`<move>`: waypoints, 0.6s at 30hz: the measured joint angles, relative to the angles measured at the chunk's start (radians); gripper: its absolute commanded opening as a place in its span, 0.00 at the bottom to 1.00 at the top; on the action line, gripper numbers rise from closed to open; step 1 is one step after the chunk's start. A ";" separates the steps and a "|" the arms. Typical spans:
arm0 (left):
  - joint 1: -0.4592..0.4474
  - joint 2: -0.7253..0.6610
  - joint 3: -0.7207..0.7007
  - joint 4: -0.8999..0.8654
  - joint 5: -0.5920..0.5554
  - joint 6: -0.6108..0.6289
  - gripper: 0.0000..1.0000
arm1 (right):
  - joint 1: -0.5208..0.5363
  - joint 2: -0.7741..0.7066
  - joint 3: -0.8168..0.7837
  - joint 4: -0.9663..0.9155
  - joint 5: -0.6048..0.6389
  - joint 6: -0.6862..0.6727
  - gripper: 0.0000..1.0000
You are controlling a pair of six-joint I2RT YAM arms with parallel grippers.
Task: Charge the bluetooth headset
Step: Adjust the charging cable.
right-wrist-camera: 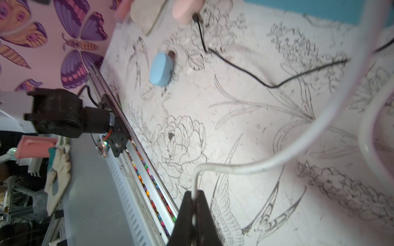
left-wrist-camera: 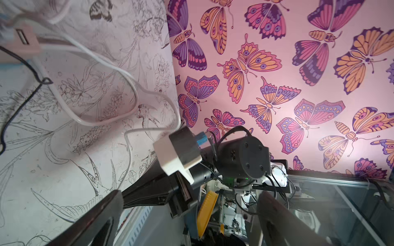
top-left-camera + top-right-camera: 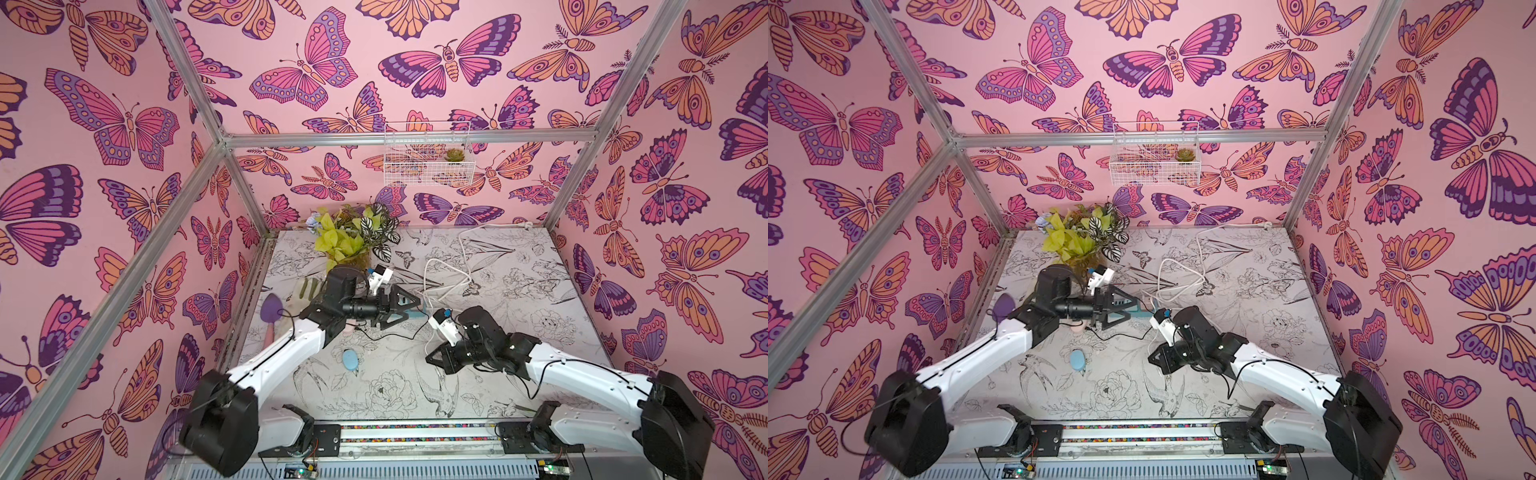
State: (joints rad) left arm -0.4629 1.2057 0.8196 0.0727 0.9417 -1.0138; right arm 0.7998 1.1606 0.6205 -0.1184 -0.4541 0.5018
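I saw the table (image 3: pixel 540 282), covered in a black-and-white flower-and-bird print. A bunch of leafy plants (image 3: pixel 353 241) stood at its back left, and a purple spatula (image 3: pixel 272 309) lay by the left edge. A white cable (image 3: pixel 446 272) looped across the middle. A thin black cable (image 1: pixel 270 86) ran to a pink rounded piece (image 1: pixel 185 10), and a blue oval object (image 1: pixel 161 69) lay nearer the front.

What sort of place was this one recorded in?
Probably a lab test booth, not a real room: an aluminium frame holds butterfly-print wall panels around a flower-print tabletop, with a mounting rail at its front edge.
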 measured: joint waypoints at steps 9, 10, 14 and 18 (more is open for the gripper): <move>0.001 -0.311 -0.143 -0.101 -0.164 0.082 0.60 | -0.002 -0.020 -0.030 0.353 0.024 0.214 0.00; -0.003 -0.325 -0.161 -0.107 -0.182 0.086 0.60 | -0.002 -0.019 -0.037 0.400 0.031 0.241 0.00; -0.046 -0.349 -0.207 -0.130 -0.237 0.106 0.56 | -0.002 -0.004 -0.050 0.586 0.055 0.336 0.00; -0.106 -0.331 -0.211 -0.118 -0.261 0.142 0.53 | -0.002 0.012 -0.055 0.741 0.068 0.395 0.00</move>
State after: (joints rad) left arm -0.5694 0.8745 0.6090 -0.0456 0.6804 -0.8722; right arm 0.7979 1.1725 0.5652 0.6224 -0.3862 0.8970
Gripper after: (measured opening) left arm 0.528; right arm 0.061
